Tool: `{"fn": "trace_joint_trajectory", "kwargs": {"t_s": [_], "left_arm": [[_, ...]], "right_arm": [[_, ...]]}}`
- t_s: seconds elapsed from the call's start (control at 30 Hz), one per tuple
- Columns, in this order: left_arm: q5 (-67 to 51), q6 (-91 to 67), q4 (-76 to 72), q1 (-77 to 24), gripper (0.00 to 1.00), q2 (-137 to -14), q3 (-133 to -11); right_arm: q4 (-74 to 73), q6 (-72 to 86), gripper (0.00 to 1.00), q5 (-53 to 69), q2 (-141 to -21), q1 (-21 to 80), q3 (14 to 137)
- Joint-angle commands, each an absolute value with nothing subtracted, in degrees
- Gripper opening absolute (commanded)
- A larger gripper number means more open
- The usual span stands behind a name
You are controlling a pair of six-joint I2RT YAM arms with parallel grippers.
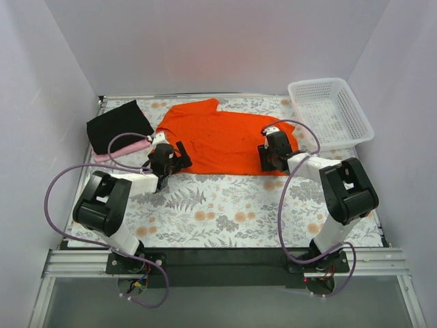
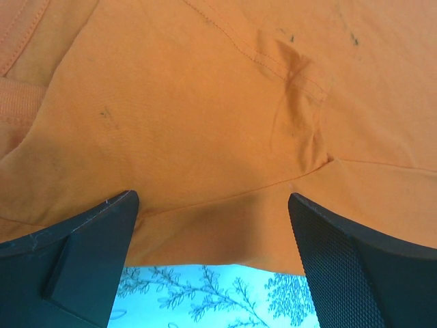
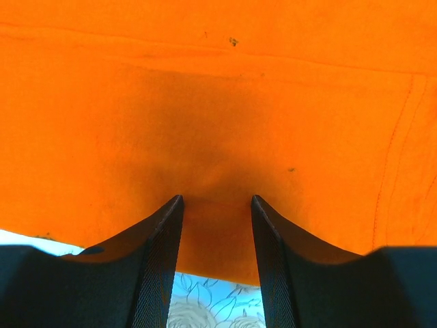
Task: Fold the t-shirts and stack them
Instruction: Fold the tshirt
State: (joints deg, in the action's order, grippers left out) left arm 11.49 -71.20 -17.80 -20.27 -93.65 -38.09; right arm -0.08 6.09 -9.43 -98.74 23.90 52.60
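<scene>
Starting at your left gripper, note its fingers spread wide over the near hem of the orange t-shirt. Your right gripper straddles that hem with a narrower gap, not yet clamped. Both likely sit there to lift the edge for folding. The shirt lies mid-table, with the black t-shirt and pink t-shirt at far left. No writing is legible.

Bright, even light (soft shadows)

The pink t-shirt lies mostly hidden under the black t-shirt — only an edge shows.
</scene>
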Motion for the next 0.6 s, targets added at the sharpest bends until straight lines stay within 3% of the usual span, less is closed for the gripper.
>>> {"fn": "trace_joint_trajectory", "kwargs": {"t_s": [0.0,0.57], "left_arm": [[10.9,-73.6,-12.1,-20.5,0.85,-91.5,-33.9],[9.1,-80.0,-7.9,-20.9,0.85,-77.5,-23.0]], "right_arm": [[-3.3,7.0,0.4,-8.3,-97.2,25.3,48.9],[-6.8,9.7,0.4,-4.7,-84.9,27.5,40.6]]}}
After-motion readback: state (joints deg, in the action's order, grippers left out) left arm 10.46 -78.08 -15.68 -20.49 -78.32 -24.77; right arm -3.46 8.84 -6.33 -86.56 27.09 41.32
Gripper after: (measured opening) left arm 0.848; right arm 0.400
